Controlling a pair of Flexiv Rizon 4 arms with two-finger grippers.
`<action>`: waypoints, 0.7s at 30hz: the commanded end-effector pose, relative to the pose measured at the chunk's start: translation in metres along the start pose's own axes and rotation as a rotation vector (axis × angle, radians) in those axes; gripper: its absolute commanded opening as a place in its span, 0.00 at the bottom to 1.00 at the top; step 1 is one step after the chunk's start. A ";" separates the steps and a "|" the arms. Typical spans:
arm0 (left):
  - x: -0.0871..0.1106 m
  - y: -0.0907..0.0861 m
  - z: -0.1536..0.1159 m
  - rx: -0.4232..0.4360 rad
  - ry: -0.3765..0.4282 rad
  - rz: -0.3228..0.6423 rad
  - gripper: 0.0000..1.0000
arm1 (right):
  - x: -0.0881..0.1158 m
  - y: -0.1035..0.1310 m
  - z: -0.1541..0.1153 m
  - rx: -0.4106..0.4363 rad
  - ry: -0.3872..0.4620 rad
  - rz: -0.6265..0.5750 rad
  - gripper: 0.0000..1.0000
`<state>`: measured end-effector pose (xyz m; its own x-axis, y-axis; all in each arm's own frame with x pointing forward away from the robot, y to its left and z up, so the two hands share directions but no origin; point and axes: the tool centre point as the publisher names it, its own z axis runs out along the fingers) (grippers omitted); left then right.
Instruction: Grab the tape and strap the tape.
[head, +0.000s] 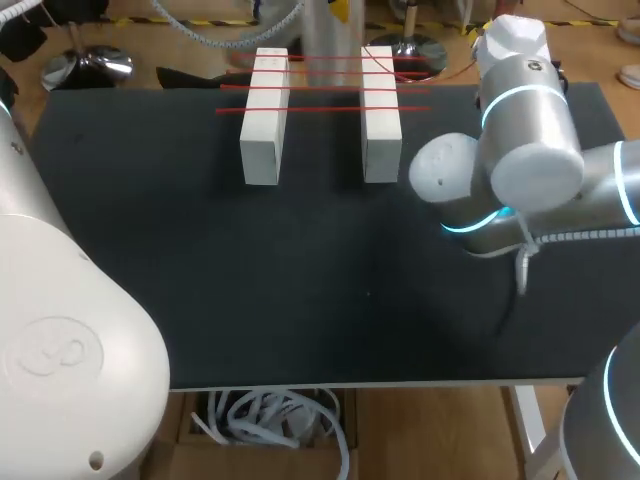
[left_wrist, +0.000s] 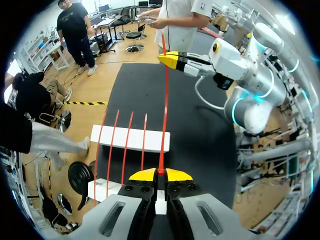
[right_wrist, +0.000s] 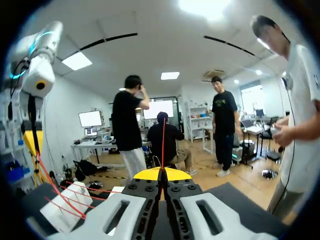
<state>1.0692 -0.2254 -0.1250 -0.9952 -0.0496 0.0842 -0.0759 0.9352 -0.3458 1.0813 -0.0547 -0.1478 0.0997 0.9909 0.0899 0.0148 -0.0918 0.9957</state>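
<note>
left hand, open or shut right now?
Shut on the tape. Left wrist view: yellow tips of the left hand meet, red strip pinched between them, running ahead to the right hand.

Two glossy arms, silver and white, lit with cyan rings.
The right arm (head: 530, 150) has rounded silver joints banded in glowing cyan, with a pale ribbed cable (head: 522, 262) at its 6 o'clock. The left arm (head: 60, 330) is plain white with a round embossed mark. The left gripper (left_wrist: 161, 174) and right gripper (right_wrist: 161, 173) share grey slotted housings, black screw-studded fingers and yellow tips.
</note>
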 end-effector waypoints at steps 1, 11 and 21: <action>0.001 0.000 -0.001 -0.003 0.000 -0.001 0.00 | -0.006 -0.003 0.000 -0.139 0.277 -0.413 0.00; 0.001 0.000 -0.001 -0.003 0.000 -0.001 0.00 | -0.008 0.001 0.003 -0.193 0.332 -0.591 0.00; 0.001 0.000 -0.001 -0.003 0.000 -0.001 0.00 | -0.010 0.000 0.004 -0.195 0.318 -0.555 0.00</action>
<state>1.0692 -0.2254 -0.1250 -0.9952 -0.0496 0.0841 -0.0758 0.9351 -0.3461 1.0819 -0.0596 -0.1483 -0.1079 0.8815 -0.4598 -0.1882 0.4360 0.8801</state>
